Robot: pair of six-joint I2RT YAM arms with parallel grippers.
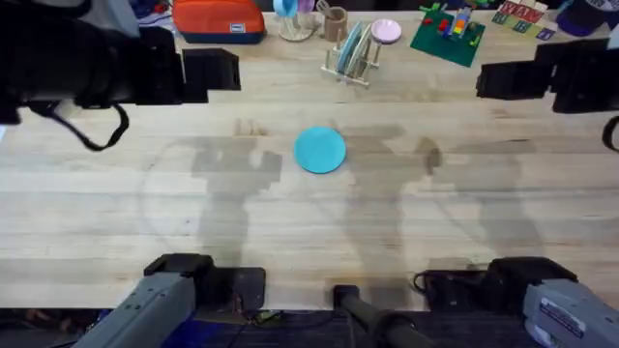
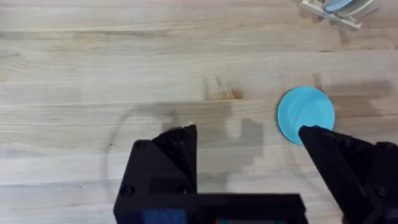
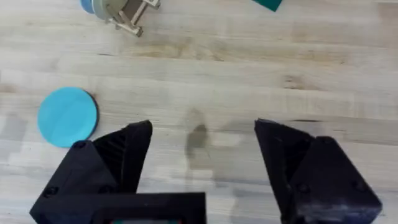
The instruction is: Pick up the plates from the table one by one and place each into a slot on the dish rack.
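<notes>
At the far side of the table (image 1: pixel 145 193), the dish rack (image 1: pixel 350 64) already carries plates standing on edge between its dowels, blue and cream ones as far as I can tell, though I cannot count them; from my left wrist I catch only a corner of the rack (image 2: pixel 336 11), and from my right wrist its end with a blue edge in it (image 3: pixel 121 11). One turquoise plate (image 1: pixel 319 150) lies flat on the bare wood near the middle of the table, on the near side of the rack and well apart from it. My left gripper (image 2: pixel 249 140) hangs above the table with its fingers spread wide and nothing between them; the plate (image 2: pixel 305 115) sits outside that gap, just beyond one fingertip, which partly covers its near rim in that view. My right gripper (image 3: pixel 202 134) is likewise spread and empty, over bare wood, with the plate (image 3: pixel 67 116) lying off to the outer side of one finger, near it in that view.
</notes>
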